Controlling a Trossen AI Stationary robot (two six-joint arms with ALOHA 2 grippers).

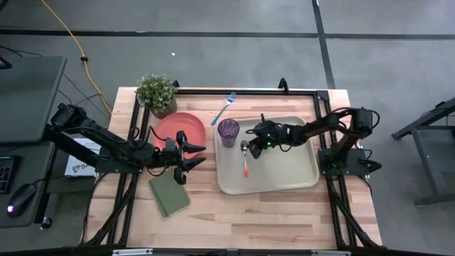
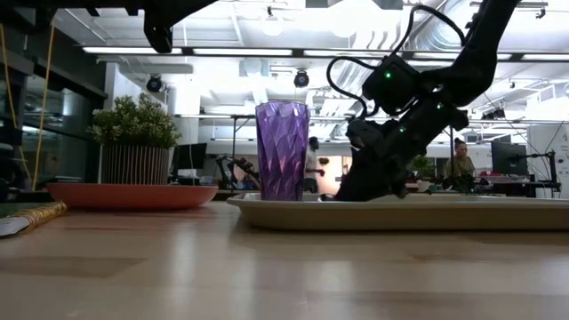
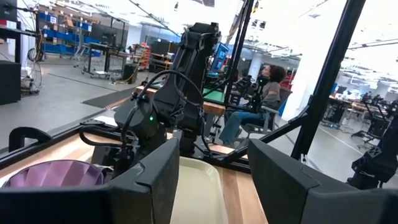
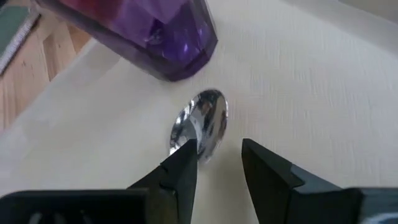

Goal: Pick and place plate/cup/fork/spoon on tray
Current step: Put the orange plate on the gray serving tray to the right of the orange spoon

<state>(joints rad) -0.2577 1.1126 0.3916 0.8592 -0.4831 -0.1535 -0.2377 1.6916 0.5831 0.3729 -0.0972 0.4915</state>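
Observation:
The beige tray (image 1: 284, 171) lies right of the table's middle. The purple cup (image 1: 228, 131) stands upright in its far left corner (image 2: 282, 151). The spoon (image 1: 245, 157) lies flat on the tray beside the cup, its orange handle tip toward the near edge. The orange-red plate (image 1: 178, 130) lies on the table left of the tray. The blue-handled fork (image 1: 224, 108) lies on the table beyond the tray. My right gripper (image 1: 250, 141) is open, low over the spoon's bowl (image 4: 202, 121). My left gripper (image 1: 193, 156) is open and empty between plate and tray. My right gripper stands open over the spoon, coming level from the table's right and tipped down. One fingertip (image 4: 185, 155) overlaps the bowl's near end (image 4: 184, 138), where the handle starts. I cannot tell whether it touches. The spoon lies flat on the tray.
A potted plant (image 1: 157, 92) stands at the far left, beyond the plate. A green pad (image 1: 168, 195) lies near the left gripper, toward the near edge. Bare wood runs along the near edge. A person sits in the room beyond the table (image 3: 261, 99).

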